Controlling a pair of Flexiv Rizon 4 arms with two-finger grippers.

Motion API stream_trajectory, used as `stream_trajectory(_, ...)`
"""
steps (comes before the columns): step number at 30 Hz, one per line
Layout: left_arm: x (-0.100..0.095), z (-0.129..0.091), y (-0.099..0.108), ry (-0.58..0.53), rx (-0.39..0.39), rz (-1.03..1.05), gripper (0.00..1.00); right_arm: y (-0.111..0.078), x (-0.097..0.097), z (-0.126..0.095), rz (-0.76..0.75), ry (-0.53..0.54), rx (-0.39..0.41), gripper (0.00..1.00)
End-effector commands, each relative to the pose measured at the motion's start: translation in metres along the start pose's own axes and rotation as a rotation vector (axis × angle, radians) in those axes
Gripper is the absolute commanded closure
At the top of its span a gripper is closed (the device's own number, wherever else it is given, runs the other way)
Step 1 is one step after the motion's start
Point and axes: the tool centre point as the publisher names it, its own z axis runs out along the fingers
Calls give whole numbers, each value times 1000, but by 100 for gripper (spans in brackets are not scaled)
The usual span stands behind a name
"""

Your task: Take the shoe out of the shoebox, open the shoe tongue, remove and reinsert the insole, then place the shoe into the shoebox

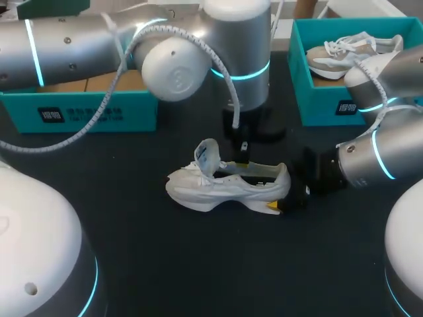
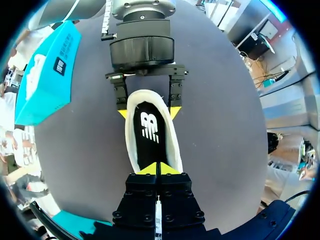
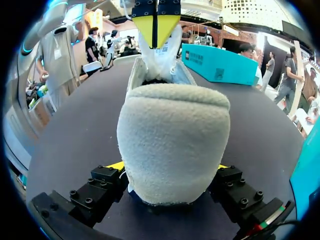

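I'm working over one dark table (image 1: 198,264) that fills the scene from near edge to far and from left to right. Its top is plain charcoal black, matte and flat, with no pattern. The light on it is even and cool, and the shadows it throws are soft and short.

Your left arm (image 1: 79,39) comes in from the left across the back and turns its wrist straight down, so the left gripper (image 2: 157,169) hangs vertical with its yellow tips pressed together. Your right arm (image 1: 383,158) lies low and nearly level from the right. The right gripper (image 3: 169,167) is spread wide, both fingers clamped against the heel of the shoe (image 1: 225,188).
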Motion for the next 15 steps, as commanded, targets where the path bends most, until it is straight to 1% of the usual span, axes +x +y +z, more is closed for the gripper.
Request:
stream_trajectory(1, -2, 13, -10, -19, 14, 12, 100, -11, -3, 9, -2, 990, -7, 100)
stream_trajectory(5, -1, 23, -20, -14, 38, 50, 100, -11, -3, 9, -2, 990, -7, 100)
stream_trajectory(7, 0, 30, -23, -11, 25, 61, 100, -11, -3, 9, -2, 990, -7, 100)
stream_trajectory(10, 1, 37, -24, -1, 28, 67, 100, -11, -3, 9, -2, 990, -7, 100)
stream_trajectory(11, 2, 44, -23, -18, 13, 71, 100, -11, -3, 9, -2, 990, -7, 100)
stream_trajectory(15, 6, 52, -20, 0, 31, 77, 100, -11, -3, 9, -2, 990, -7, 100)
